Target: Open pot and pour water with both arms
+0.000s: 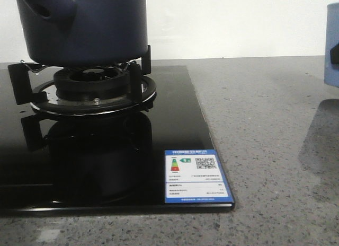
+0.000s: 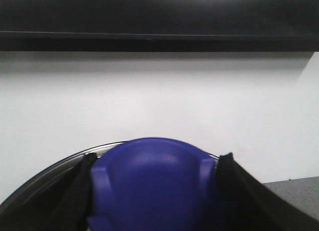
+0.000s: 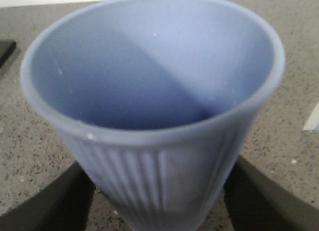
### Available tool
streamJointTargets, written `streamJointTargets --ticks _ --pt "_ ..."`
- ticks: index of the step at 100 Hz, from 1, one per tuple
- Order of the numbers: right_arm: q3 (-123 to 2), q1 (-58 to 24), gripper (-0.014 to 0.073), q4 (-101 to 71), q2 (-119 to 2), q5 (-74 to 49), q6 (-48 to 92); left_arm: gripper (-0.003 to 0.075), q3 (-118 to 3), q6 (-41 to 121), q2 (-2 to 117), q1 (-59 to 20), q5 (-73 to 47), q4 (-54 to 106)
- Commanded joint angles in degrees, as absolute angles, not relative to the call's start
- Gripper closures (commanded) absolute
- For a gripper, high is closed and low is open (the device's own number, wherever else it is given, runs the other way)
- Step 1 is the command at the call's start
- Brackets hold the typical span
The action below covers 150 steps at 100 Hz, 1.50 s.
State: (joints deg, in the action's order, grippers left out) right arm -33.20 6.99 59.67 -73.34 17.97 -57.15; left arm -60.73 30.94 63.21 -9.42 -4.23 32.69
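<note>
**Lid and cup in hand, pot on burner**

Pot (image 1: 79,26) sits on the burner (image 1: 92,84). My left gripper (image 2: 154,191) is clamped on the blue lid knob (image 2: 154,181); the knob looks smooth, so slip risk. My right gripper (image 3: 159,191) hugs the ribbed cup (image 3: 154,111), held above the counter (image 1: 265,124) right of the burner. The cup looks light and empty. The pot is probably heavy; I'd grab its side handle (image 1: 45,7).
</note>
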Motion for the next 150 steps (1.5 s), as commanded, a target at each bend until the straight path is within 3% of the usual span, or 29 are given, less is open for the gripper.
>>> streamJointTargets --ticks 1,38,56,63,113,150 --pt "-34.58 7.45 0.0296 58.90 -73.16 22.49 -55.20 0.0321 -62.81 31.18 61.58 -9.31 1.91 33.28" --pt "-34.58 7.45 0.0267 59.73 -74.43 22.93 -54.38 0.0321 -62.81 31.18 61.58 -9.31 1.91 33.28" --pt "-34.58 7.45 0.0006 59.97 -74.43 22.83 -54.38 0.0321 -62.81 31.18 61.58 -9.31 1.91 33.28" --pt "-34.58 7.45 -0.0036 59.97 -74.17 22.24 -56.10 0.0321 -62.81 31.18 61.58 -9.31 1.91 33.28" --pt "-28.26 7.45 -0.0034 74.82 -61.83 20.68 -75.32 0.0321 -62.81 31.18 61.58 -9.67 1.26 35.75" --pt "-16.57 7.45 -0.0032 78.58 -44.10 24.07 -85.52 0.0321 -62.81 31.18 64.42 -19.06 1.42 35.75"
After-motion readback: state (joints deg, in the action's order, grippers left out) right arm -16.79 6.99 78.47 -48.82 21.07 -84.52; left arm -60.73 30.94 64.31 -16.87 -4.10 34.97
